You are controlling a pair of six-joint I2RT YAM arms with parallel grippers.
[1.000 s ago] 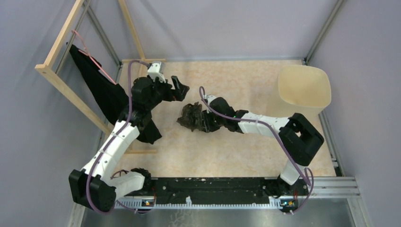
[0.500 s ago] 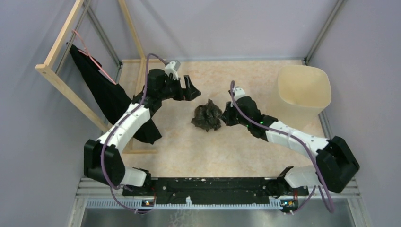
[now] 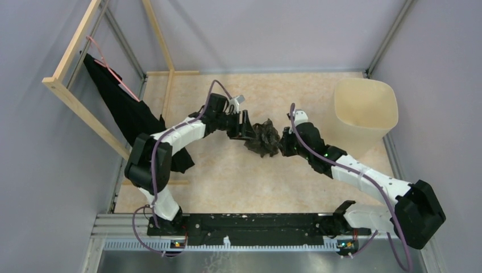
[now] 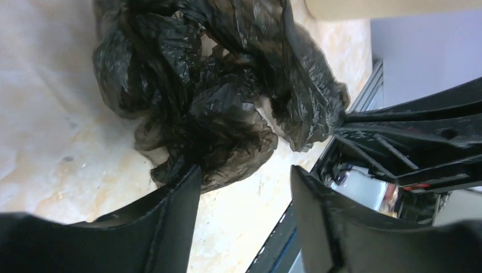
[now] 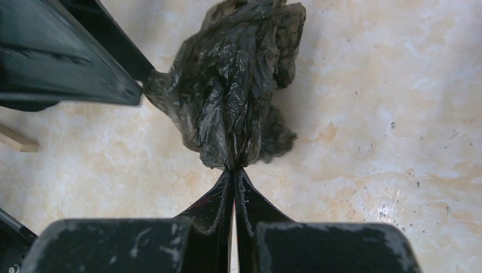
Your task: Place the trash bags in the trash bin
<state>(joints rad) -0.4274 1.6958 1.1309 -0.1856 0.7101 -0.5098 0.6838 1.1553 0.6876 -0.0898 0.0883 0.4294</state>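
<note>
Top external view: the beige tabletop (image 3: 227, 182) carries a wooden frame (image 3: 73, 43) along its left edge, with a matte black cloth (image 3: 122, 111) draped over it, well apart from the work. The trash bin (image 3: 366, 122) stands upright in the far right corner with its mouth open and unobstructed, ready to receive a drop from above.

The trash bag (image 3: 264, 137) is a crumpled, glossy wad near the middle of the tabletop, a little toward the far edge and well short of the bin. It is bunched rather than spread, probably so that it fits the bin's mouth.

The right wrist view shows the right gripper (image 5: 234, 169) with its fingers pressed together on a gathered fold at the wad's near end, a pinch that carries the load. In the left wrist view the left gripper (image 4: 244, 179) has its fingers spread apart, one tip touching the film's edge but clamping nothing. It seems placed to take a second hold or steady the loose film.
</note>
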